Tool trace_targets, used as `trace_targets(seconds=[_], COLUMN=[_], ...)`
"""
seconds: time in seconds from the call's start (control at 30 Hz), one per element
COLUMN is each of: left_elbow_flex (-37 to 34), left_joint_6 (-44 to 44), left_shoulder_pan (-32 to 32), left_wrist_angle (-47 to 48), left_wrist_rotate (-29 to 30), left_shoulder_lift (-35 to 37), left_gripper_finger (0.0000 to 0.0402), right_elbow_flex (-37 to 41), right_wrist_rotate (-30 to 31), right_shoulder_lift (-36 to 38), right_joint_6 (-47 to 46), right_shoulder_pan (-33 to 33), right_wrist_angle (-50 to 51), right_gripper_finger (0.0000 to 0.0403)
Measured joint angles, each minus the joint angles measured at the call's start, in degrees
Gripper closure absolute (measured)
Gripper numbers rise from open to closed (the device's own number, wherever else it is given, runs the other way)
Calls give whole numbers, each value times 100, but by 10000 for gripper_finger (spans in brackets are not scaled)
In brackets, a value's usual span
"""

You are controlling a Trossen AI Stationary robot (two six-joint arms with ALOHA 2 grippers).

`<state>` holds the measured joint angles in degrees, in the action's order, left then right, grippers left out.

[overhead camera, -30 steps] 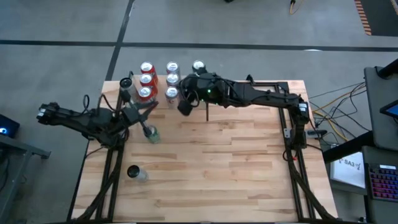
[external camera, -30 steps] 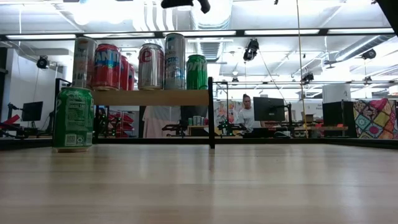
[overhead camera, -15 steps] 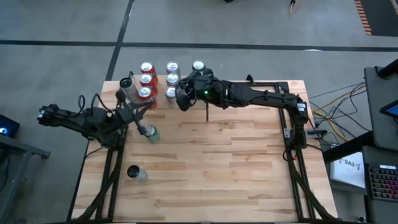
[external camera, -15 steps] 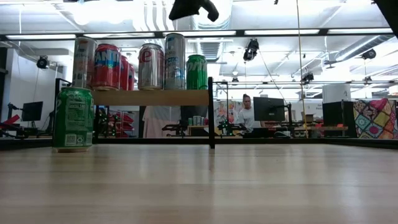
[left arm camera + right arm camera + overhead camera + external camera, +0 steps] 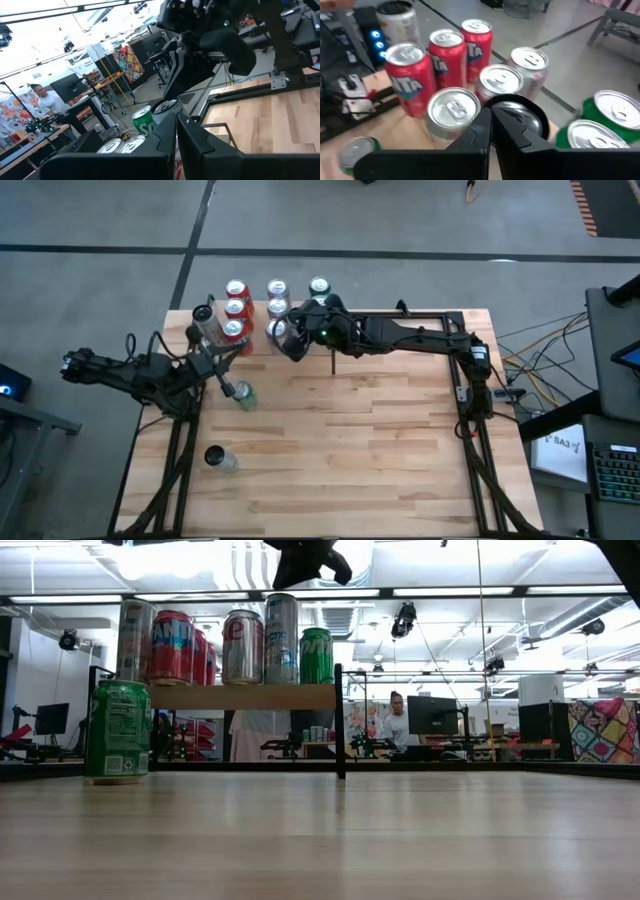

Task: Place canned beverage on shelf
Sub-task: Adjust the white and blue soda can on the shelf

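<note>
The shelf (image 5: 240,697) stands at the table's far left and carries several upright cans: red ones (image 5: 410,75), silver ones (image 5: 452,110) and green ones (image 5: 316,655). A green can (image 5: 117,730) stands on the tabletop in front of the shelf's left end. My right gripper (image 5: 305,558) hovers shut just above the can tops, over a dark-topped can (image 5: 520,117); I see no touch. My left gripper (image 5: 236,352) is shut and points level at the shelf from the left, holding nothing (image 5: 176,122).
Another can (image 5: 215,458) stands near the table's front left. Black frame rails run along the left (image 5: 180,450) and right (image 5: 470,410) sides of the table. The middle and right of the tabletop (image 5: 380,440) are bare wood.
My right gripper has come down toward the tops of the cans on the shelf and has rolled and tipped a little, staying shut. My left gripper has drawn back slightly toward the table's left edge, away from the green can on the tabletop.
</note>
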<state>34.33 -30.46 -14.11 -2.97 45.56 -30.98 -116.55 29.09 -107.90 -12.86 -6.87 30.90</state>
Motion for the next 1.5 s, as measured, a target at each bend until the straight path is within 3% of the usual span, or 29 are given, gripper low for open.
trace_targets(seconds=[1.5], left_elbow_flex=[0], left_joint_6=[14], left_shoulder_pan=[2], left_wrist_angle=[49], left_wrist_rotate=[0], left_shoulder_lift=[2], left_gripper_finger=[402], right_elbow_flex=[-116], right_wrist_rotate=[96], right_shoulder_lift=[-3], right_joint_6=[804], right_shoulder_pan=[-2], right_wrist_angle=[571], right_gripper_finger=[394])
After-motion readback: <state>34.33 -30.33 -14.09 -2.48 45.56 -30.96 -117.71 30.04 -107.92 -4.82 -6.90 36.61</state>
